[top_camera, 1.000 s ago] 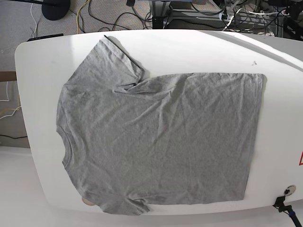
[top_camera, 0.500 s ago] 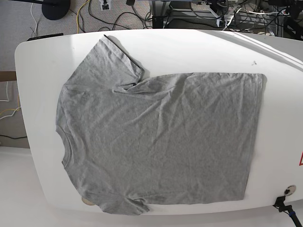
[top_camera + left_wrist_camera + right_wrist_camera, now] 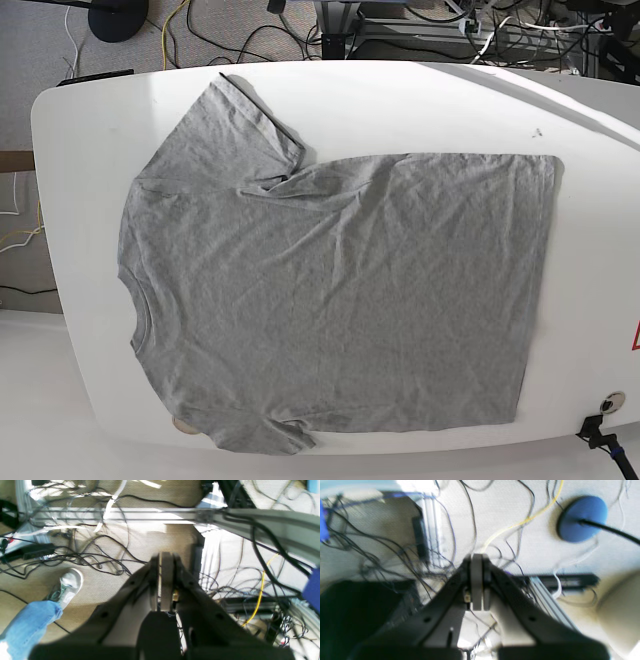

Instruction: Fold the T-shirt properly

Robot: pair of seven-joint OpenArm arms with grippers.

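Nothing on the table has moved since the earlier frames; shirt unchanged, arms slightly shifted.

T-shirt lies spread flat and wrinkled on the white table, plain side up, neck toward the base view's left edge, hem toward its right, upper sleeve out flat, lower sleeve partly bunched at the near edge. No fold made yet: whole task remains, judged from the lay of the cloth. Left gripper and right gripper both have their jaws pressed together on nothing, pointing at cabled floor, away from the shirt. Neither arm shows in the base view.
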